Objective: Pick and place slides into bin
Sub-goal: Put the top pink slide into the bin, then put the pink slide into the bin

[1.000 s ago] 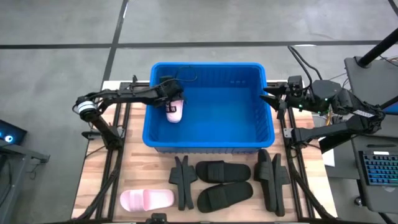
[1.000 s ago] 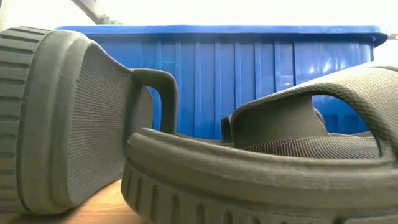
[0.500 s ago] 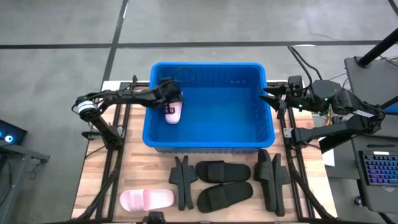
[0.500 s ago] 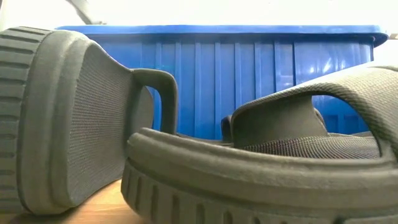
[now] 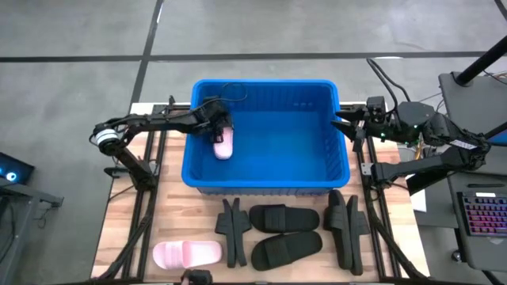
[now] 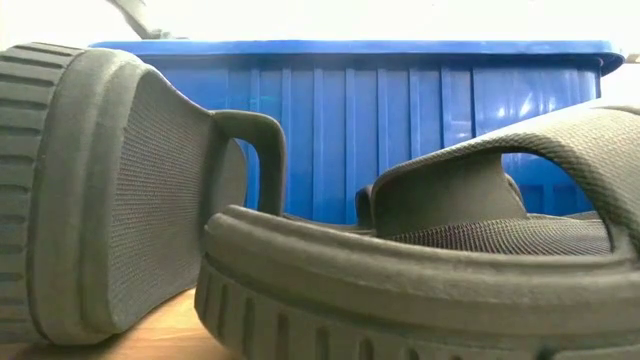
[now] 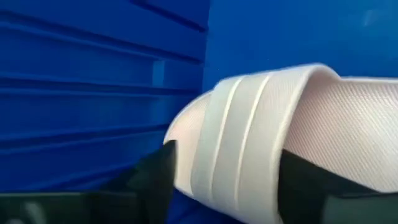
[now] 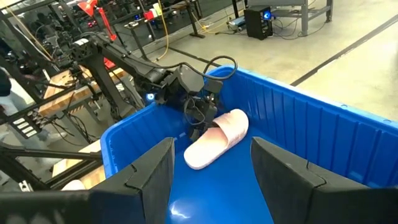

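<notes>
The blue bin (image 5: 265, 180) stands at the table's far middle. One pale pink slide (image 5: 224, 144) lies on its floor by the left wall, also seen in the right wrist view (image 8: 216, 138). My left gripper (image 5: 215, 127) reaches over the left rim. It is open, with a finger on each side of that slide's far end (image 7: 249, 130). My right gripper (image 5: 342, 125) hovers open at the bin's right rim with nothing between its fingers (image 8: 211, 186). A second pink slide (image 5: 187, 254) and several black slides (image 5: 283, 218) lie on the table's near part. My left gripper comes down into the bin from the left, slanting. Its two fingers (image 7: 155, 177) stand on either side of the pink slide's ribbed end (image 7: 217, 143). I cannot tell whether they touch it. The slide lies on the bin's floor (image 8: 205, 186).
Two black slides (image 5: 233, 231) stand on edge left of the flat pair (image 5: 286, 247), and two more (image 5: 346, 229) stand on edge to the right. In the low view, black slides (image 6: 120, 190) fill the foreground in front of the bin's wall (image 6: 400, 110). Cables and a keyboard (image 5: 483, 214) lie to the right.
The pink slide has sunk a little toward the near edge onto the bin's floor. The dark finger that lay across it has shifted as my left gripper opens.
</notes>
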